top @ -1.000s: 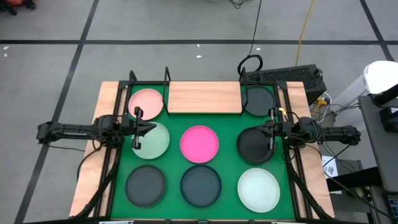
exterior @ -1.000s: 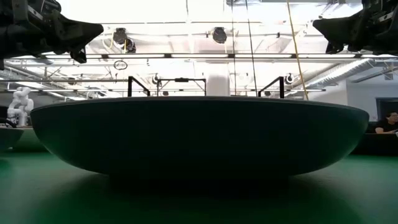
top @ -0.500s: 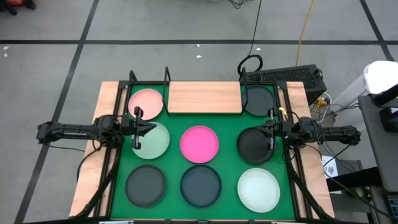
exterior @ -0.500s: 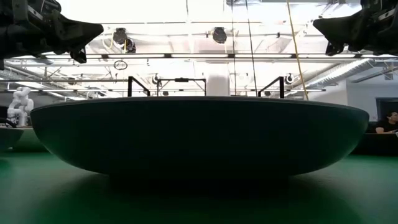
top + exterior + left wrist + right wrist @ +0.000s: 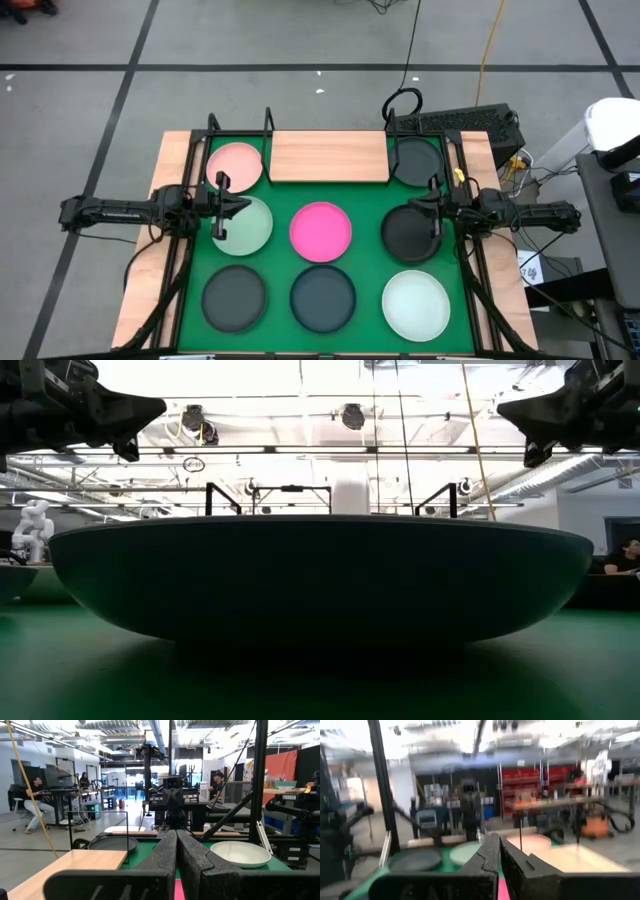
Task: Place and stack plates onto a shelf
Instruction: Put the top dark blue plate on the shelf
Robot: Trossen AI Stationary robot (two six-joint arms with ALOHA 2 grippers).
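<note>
light-wood shelf (image 5: 328,157) sits bare, upper centre; plates spread over the green counter (image 5: 370,262). both jaws shut, holding nothing. right gripper (image 5: 434,210) over dark plate (image 5: 410,233): open before descending.

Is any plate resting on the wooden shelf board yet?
No. The shelf board is bare in the high view; the light pink plate lies beside it.

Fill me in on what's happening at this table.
Nothing is being handled right now. The left gripper hangs shut and empty over the pale green plate, and the right gripper hangs shut and empty over a dark plate. The shelf board is bare, with plates spread across the green mat.
</note>
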